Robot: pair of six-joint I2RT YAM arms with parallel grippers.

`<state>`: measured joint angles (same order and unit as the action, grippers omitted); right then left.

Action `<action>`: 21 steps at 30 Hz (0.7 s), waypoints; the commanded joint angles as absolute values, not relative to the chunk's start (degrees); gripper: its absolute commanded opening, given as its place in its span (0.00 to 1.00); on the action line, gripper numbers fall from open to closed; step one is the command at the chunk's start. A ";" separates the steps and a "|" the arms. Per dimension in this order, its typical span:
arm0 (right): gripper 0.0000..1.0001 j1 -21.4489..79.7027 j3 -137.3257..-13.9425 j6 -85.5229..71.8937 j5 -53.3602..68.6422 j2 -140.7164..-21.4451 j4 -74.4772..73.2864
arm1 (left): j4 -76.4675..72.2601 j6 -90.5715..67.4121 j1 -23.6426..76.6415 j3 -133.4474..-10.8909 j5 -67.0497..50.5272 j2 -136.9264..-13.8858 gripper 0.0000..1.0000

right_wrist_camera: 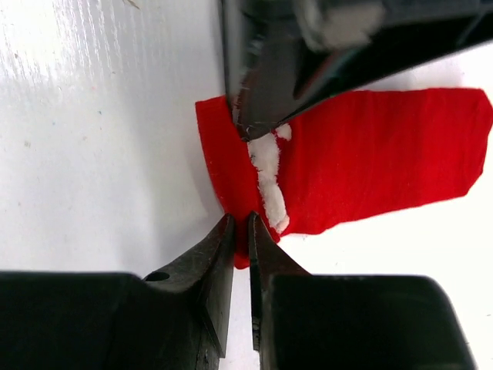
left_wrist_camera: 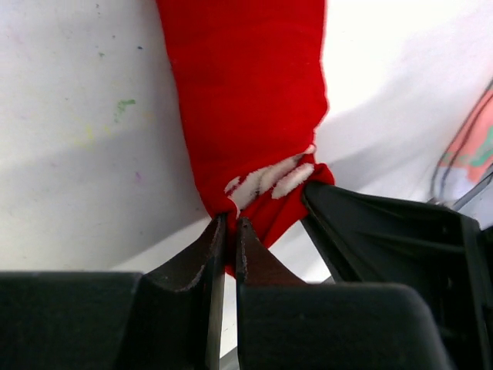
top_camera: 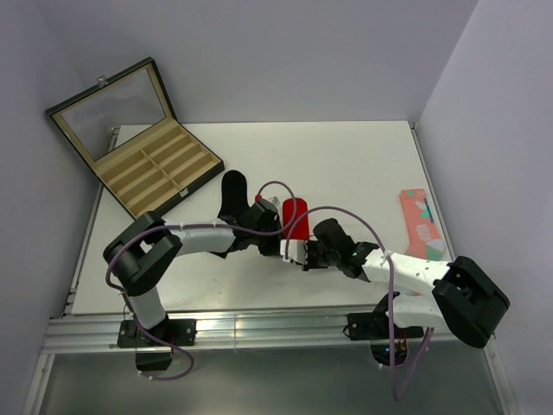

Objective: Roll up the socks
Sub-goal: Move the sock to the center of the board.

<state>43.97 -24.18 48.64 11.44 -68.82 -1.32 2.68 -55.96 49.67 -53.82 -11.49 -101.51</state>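
And there was the left gripper (left_wrist_camera: 229, 223), jaws drawn nearly together, pinching the end of the red sock (left_wrist_camera: 246, 92) right at the bottom of its white pattern (left_wrist_camera: 266, 177). A sliver of red fabric showed between the two fingers in the left wrist view. From there the sock ran straight up toward the top of the frame, flat on the white table (top_camera: 346, 164).

The right gripper (right_wrist_camera: 240, 223) was in on it too. Its jaws stood just as narrow, nipping the lower left corner of the same sock end, with red cloth caught between the tips. In that wrist view the sock stretched off to the right, and the left gripper came down from the top of the frame, touching the fabric just above the white patch. The two grippers sat close beside each other on the one end.

From overhead, the red sock lay just below the centre of the picture. The black sock (top_camera: 232, 192) sat just to its left, partly under the left arm. A pink sock (top_camera: 419, 220) lay well apart at the right edge of the table, and an open wooden case (top_camera: 155, 169) stood at the upper left.
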 commanded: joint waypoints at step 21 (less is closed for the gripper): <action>0.15 26.02 -50.09 60.28 34.97 -92.01 -41.29 | -7.56 -61.35 55.81 -49.49 1.48 -100.72 0.29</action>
